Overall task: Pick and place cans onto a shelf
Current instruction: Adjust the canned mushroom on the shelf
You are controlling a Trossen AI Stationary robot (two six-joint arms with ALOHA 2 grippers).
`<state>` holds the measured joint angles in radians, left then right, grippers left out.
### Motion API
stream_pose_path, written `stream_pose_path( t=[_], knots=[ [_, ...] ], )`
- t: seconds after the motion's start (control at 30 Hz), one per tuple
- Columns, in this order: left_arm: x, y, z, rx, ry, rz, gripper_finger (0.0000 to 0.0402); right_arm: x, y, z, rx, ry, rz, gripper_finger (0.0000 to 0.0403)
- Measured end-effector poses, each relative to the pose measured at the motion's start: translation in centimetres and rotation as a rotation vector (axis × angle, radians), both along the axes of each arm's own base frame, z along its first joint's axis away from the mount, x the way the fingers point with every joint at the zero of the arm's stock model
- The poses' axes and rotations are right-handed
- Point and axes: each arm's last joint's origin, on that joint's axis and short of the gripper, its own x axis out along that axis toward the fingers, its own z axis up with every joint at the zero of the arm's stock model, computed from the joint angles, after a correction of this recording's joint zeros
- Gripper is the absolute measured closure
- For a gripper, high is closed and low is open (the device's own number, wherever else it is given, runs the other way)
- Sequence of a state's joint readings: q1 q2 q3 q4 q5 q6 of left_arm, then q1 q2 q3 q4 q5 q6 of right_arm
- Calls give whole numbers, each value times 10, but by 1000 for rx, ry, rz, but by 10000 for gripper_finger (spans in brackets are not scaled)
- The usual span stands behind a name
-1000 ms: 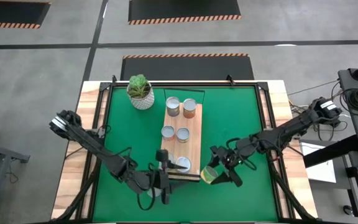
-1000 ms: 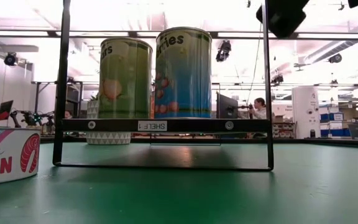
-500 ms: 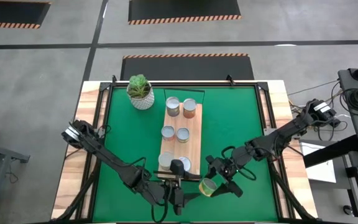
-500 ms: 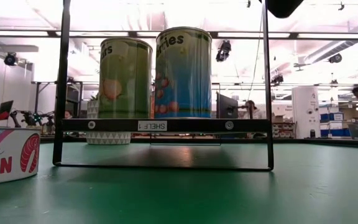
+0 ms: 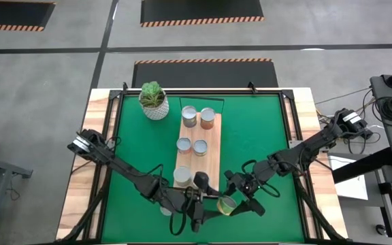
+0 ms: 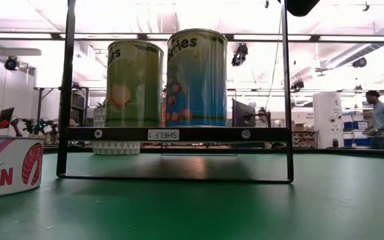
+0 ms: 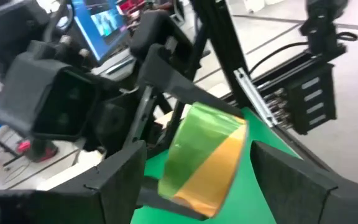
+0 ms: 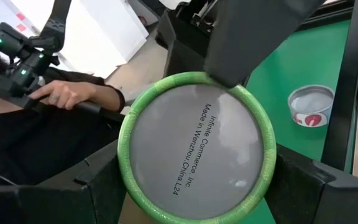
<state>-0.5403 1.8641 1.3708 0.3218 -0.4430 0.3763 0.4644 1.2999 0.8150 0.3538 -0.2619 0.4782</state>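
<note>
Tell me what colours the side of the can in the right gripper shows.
Green and orange-yellow bands on the can, best seen in the left wrist view.

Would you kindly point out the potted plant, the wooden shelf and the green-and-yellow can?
potted plant [image 5: 154,95], high view, leaves.
wooden shelf [image 5: 213,150], high view, bare board.
green-and-yellow can [image 7: 205,158], left wrist view, labelled side.

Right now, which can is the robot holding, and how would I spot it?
Find the wooden shelf lying on the green mat. Just off its near short end, towards the right arm, the right gripper clamps one can above the mat, with the left gripper close beside it. Unlike the upright silver-topped cans on the shelf, this one is tipped over, showing its green and yellow side.
</note>
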Motion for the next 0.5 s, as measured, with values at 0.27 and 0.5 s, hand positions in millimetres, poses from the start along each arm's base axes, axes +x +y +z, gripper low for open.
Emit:
stream_pose_path(
  t=[0.27, 0.5],
  knots=[
    [2, 3, 0, 16, 1, -13, 212, 1, 0, -1, -5, 4, 1, 107],
    [3, 4, 0, 1, -2, -4, 269, 2, 1, -3, -8, 9, 3, 85]
  ],
)
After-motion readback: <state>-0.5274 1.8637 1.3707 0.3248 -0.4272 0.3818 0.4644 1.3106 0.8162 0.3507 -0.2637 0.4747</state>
